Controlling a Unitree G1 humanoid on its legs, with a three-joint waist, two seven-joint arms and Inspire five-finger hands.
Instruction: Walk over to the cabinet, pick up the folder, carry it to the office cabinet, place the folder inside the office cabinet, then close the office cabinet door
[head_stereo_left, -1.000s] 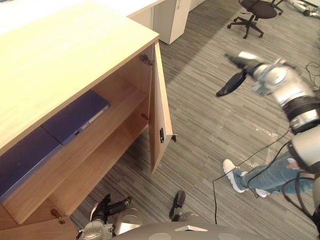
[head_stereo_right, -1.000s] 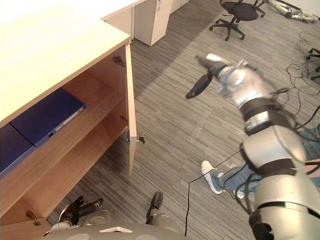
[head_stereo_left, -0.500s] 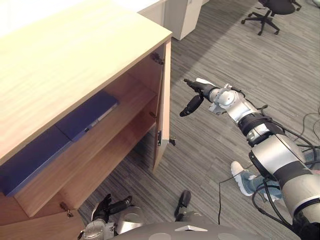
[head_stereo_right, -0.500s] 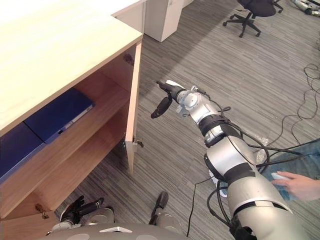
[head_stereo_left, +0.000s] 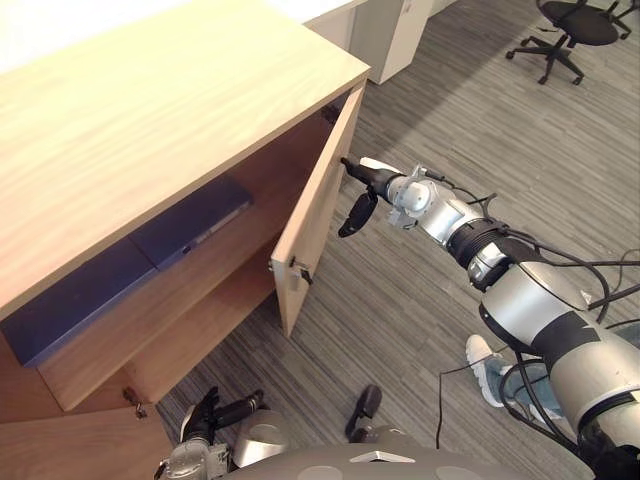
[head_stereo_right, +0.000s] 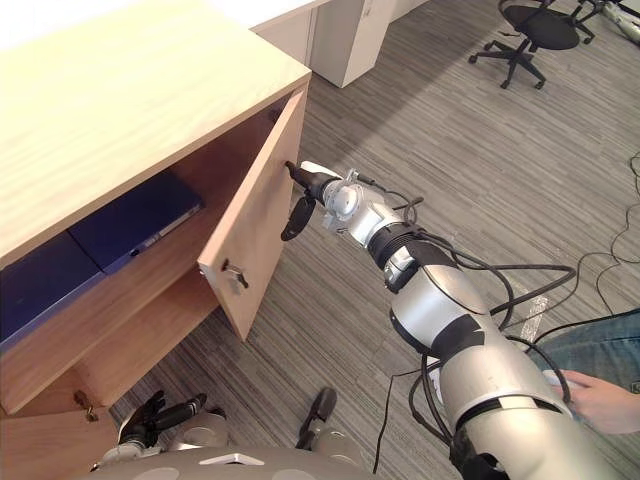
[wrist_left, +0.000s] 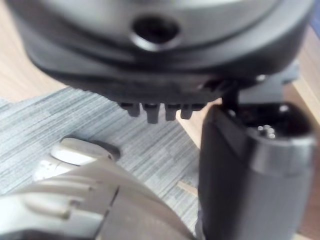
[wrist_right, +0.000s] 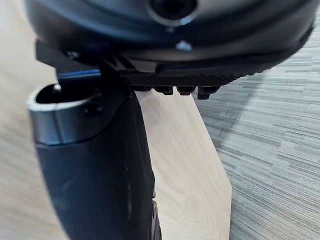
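Against the half-closed door (head_stereo_left: 315, 215), the right robot hand (head_stereo_left: 385, 183) holds its fingers (head_stereo_left: 360, 170) straight — likely to push it shut, since the blue folder (head_stereo_left: 190, 225) lies inside the cabinet (head_stereo_left: 150, 110) — while the left robot hand (head_stereo_left: 215, 415) hangs relaxed.

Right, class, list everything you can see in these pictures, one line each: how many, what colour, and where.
office cabinet: one, light wood, at the left, shelves showing
cabinet door: one, light wood, partly open, small handle near its free edge
folders: two, dark blue, flat, side by side on the upper shelf
office chair: one, black, far right
drawer unit: one, pale grey, beyond the cabinet
floor: grey striped carpet
person: one, blue jeans, white shoe, at the robot's right
right hand: dark, fingers straight, at the door's outer face
left hand: dark, relaxed, low by the cabinet's base
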